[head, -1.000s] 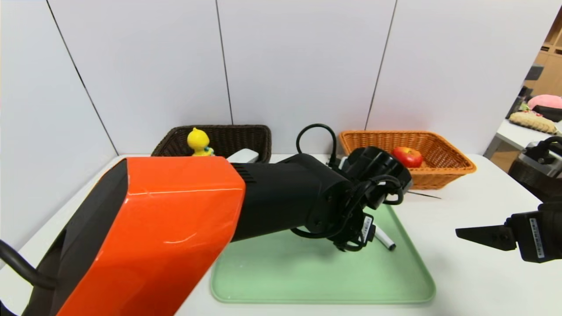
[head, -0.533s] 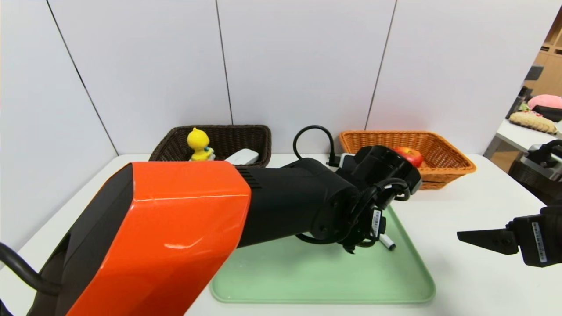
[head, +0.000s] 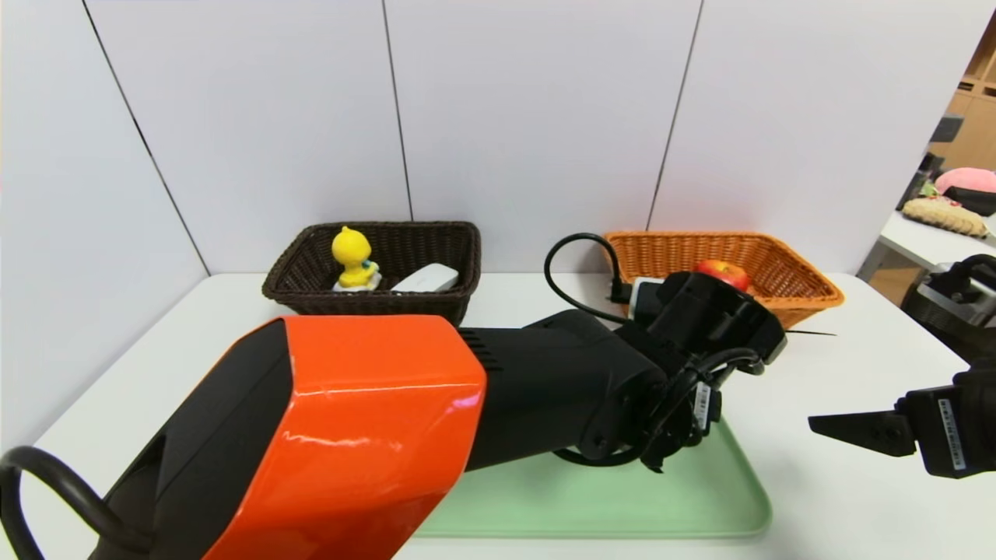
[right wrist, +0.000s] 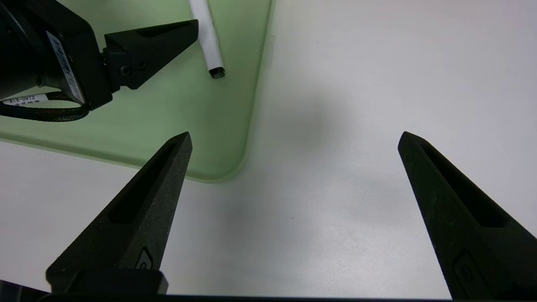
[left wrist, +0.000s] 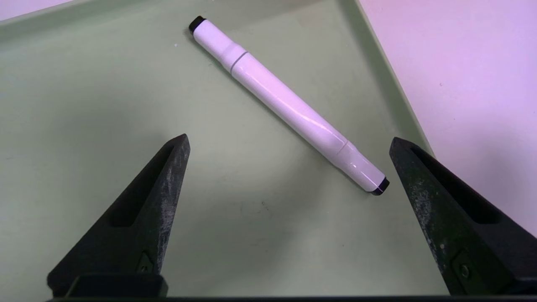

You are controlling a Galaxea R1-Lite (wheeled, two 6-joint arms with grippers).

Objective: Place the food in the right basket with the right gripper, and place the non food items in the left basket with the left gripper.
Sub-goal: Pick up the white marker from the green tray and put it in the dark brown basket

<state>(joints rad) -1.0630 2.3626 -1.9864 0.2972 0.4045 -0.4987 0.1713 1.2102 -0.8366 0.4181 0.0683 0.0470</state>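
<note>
the left end effector (left wrist: 287, 140) hangs released over the right part of the green tray (head: 700, 498), its two fingers (left wrist: 142, 209) spread wide with the white marker (left wrist: 285, 102) lying flat on the tray between and just beyond them, untouched, near the tray's right rim. the right end effector (right wrist: 293, 138) is also released, empty, hovering over the bare white bench (head: 817, 482) to the right of the tray. at the far side, the dark left basket (head: 373, 264) holds a yellow duck toy (head: 352, 257) and a white object (head: 424, 278); the orange right basket (head: 786, 272) holds a red apple (head: 724, 272).
</note>
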